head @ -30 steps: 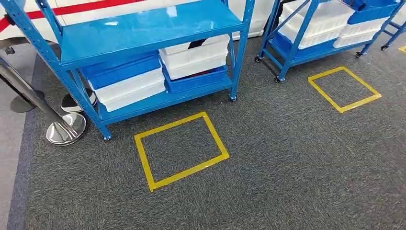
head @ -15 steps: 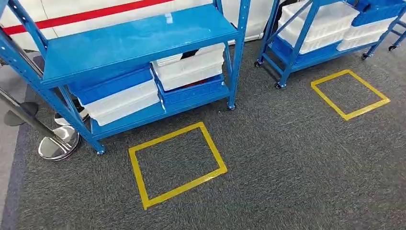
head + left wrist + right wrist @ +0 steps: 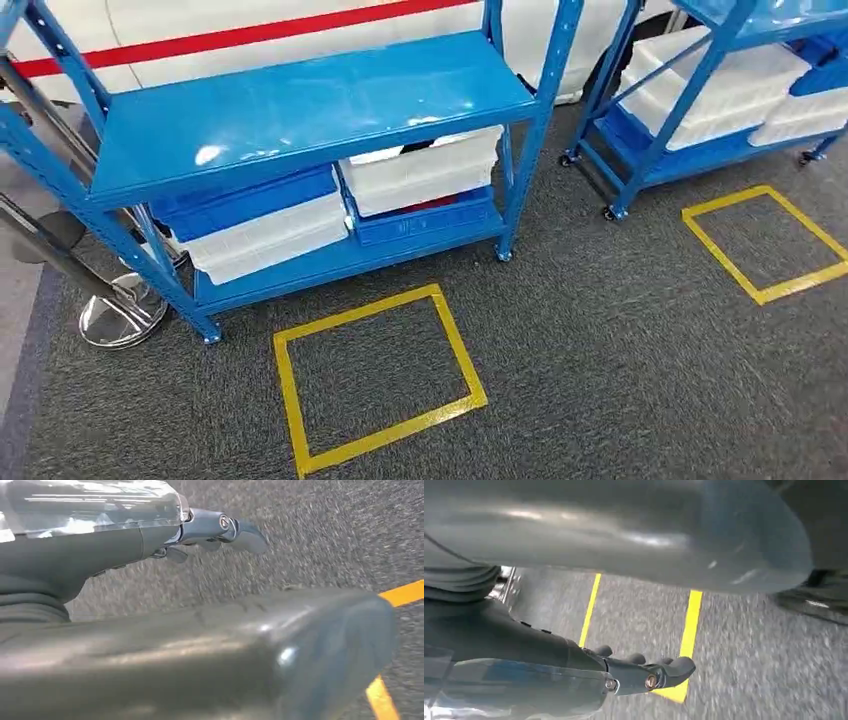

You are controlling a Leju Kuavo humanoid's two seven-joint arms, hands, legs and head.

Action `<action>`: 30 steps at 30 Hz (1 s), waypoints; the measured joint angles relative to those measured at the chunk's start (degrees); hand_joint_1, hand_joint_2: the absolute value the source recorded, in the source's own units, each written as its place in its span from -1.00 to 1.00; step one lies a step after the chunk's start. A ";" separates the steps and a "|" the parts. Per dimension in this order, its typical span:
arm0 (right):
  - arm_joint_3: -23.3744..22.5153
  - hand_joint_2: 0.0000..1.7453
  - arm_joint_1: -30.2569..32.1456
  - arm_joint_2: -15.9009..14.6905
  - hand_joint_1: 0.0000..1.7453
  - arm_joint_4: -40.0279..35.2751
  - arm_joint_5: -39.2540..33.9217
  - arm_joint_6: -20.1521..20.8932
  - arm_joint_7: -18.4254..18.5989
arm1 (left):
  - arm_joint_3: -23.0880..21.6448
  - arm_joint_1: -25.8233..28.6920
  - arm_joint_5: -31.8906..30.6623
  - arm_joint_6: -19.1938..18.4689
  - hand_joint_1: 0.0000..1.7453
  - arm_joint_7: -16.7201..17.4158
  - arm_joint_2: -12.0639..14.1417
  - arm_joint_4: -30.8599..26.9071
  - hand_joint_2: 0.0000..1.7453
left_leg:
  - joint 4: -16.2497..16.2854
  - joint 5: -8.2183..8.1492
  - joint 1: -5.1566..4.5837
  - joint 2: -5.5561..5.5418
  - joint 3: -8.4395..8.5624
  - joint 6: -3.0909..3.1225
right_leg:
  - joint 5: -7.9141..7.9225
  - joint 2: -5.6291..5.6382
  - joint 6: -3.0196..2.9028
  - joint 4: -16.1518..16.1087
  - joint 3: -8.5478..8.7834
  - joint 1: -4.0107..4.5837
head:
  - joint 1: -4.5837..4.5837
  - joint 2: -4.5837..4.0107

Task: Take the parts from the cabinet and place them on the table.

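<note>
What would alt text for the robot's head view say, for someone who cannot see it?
A blue metal shelf rack stands on dark grey carpet, its lower shelf holding stacked white and blue plastic bins. A yellow tape square marks the floor in front of it. A second blue rack and another yellow square sit to the right.

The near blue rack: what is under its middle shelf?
Under the middle shelf stand stacked blue and white bins and. Their contents are partly visible.
</note>
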 joint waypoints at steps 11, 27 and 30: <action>0.13 -1.00 -0.13 -0.26 -1.00 0.28 0.81 0.07 0.11 | -0.04 -0.54 0.04 0.15 -1.00 -0.05 -0.02 0.00 -1.00 | 18.22 -8.54 0.43 4.46 -9.99 -3.30 | 11.00 -2.13 -3.56 -5.66 2.65 0.82 | -0.07 0.00; -0.48 -1.00 -0.59 -0.41 -1.00 0.28 -0.96 -1.29 0.85 | -0.02 -0.23 0.74 -0.35 -1.00 0.13 0.06 0.00 -1.00 | 0.43 3.02 -0.41 5.40 -5.24 0.78 | 1.56 -1.38 -0.82 10.54 -2.22 0.88 | -0.09 0.00; -0.48 -1.00 -0.45 -0.59 -1.00 0.28 -0.79 -1.25 1.25 | -0.02 -0.09 0.89 -0.37 -1.00 0.00 -0.20 0.00 -1.00 | 0.87 1.82 -0.07 4.66 -4.09 -0.03 | 8.75 -1.38 -0.29 0.80 1.83 0.26 | -0.09 0.00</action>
